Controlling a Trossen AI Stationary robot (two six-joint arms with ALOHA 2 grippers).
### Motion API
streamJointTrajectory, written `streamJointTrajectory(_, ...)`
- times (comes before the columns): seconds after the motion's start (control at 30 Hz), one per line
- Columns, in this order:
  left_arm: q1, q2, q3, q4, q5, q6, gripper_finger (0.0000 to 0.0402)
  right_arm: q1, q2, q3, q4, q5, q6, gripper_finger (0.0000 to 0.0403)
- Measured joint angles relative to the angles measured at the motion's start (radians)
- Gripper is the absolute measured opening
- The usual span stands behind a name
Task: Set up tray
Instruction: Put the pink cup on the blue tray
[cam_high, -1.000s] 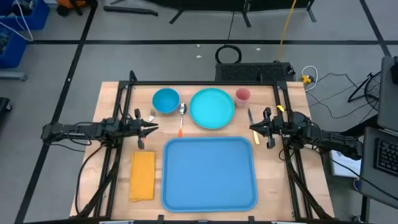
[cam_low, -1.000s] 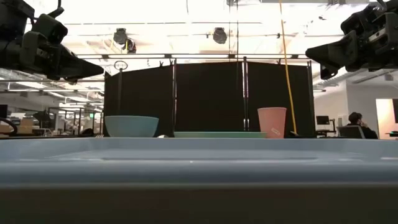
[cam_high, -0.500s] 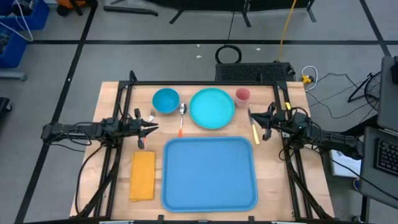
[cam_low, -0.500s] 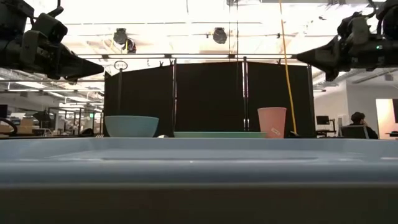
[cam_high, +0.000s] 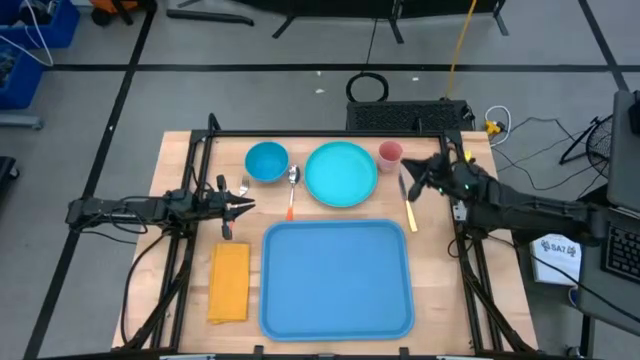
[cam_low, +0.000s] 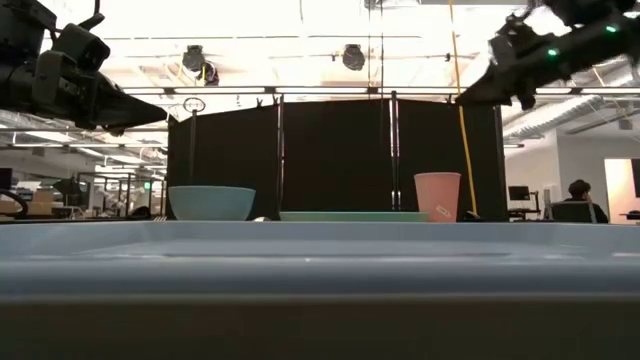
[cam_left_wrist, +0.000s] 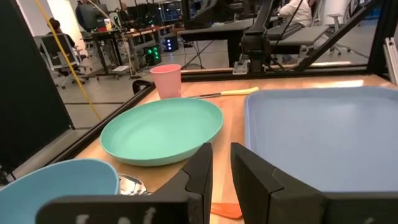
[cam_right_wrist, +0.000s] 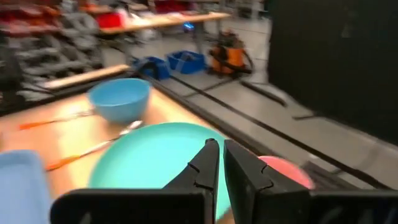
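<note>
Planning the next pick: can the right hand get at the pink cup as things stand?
Probably yes: the right hand, shut and empty, hangs close beside the pink cup, with nothing between them; the plate sits clear.

Two arms, dark grey to black throughout, are built of slender jointed segments. Black cables are seen trailing from each arm. The left pincer (cam_high: 243, 205) is formed of two matte black fingers (cam_left_wrist: 200, 169) with angular, stepped inner faces and flat tips. The right pincer (cam_high: 408, 186) is of identical make, its fingers (cam_right_wrist: 205, 163) notched along the inner edge. Small green indicator lights are carried on the right wrist housing.
</note>
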Motion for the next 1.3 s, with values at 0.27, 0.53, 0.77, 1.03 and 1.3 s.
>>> streamJointTrajectory(0.27, 0.0, 0.0, 0.0, -0.001, 0.001, -0.005, 0.0063, -0.183, 0.2, 0.212, -0.257, -0.05, -0.017, 0.0018)
streamJointTrajectory(0.53, 0.0, 0.0, 0.0, -0.001, 0.001, -0.007, 0.0063, -0.39, 0.346, 0.335, -0.426, -0.193, -0.001, 0.0018)
streamJointTrajectory(0.77, 0.0, 0.0, 0.0, -0.002, 0.001, -0.008, 0.0063, -0.448, 0.456, 0.378, -0.426, -0.239, -0.056, 0.0044)
streamJointTrajectory(1.03, 0.0, 0.0, 0.0, -0.002, 0.001, -0.009, 0.0063, -0.447, 0.535, 0.435, -0.455, -0.236, -0.042, 0.0152)
streamJointTrajectory(1.3, 0.0, 0.0, 0.0, -0.003, 0.001, -0.011, 0.0063, -0.447, 0.624, 0.517, -0.57, -0.235, -0.024, 0.0168)
